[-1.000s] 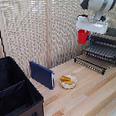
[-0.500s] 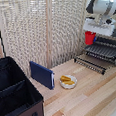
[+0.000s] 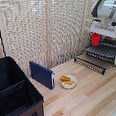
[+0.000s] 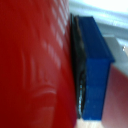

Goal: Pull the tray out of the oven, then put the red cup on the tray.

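- The oven (image 3: 109, 48) sits at 3 o'clock in the exterior view, its tray (image 3: 94, 57) pulled out.
- The gripper (image 3: 97, 36) is clamped on the red cup (image 3: 96, 39), held above the tray.
- Risk: released too high, the cup may tip on the thin bars.

No text, label, brand, number or sign can be read in either view.
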{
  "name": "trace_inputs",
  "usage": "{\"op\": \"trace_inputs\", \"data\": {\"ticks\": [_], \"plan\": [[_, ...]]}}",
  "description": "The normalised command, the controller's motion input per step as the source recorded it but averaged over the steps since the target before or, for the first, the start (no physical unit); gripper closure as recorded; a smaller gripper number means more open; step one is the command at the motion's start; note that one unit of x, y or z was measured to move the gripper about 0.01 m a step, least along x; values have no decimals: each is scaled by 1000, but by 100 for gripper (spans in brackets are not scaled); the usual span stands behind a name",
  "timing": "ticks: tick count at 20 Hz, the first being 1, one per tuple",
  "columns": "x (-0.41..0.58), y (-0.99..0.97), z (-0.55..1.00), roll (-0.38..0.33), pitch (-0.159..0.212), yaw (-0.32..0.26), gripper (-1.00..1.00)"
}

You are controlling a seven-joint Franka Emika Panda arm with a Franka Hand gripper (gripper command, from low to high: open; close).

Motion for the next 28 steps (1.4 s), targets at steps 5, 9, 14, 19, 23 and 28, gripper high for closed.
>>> {"op": "trace_inputs", "data": {"ticks": [5, 9, 14, 19, 23, 28], "plan": [[-210, -31, -234, -169, 3, -10, 100], [-208, 1, -184, -181, 50, -56, 100], [-158, 3, -130, -153, 85, -59, 100], [-127, 34, -62, -139, 117, -61, 100], [-109, 89, 18, -144, 134, -75, -100], [-10, 1, 273, -25, 105, -62, -100]]}}
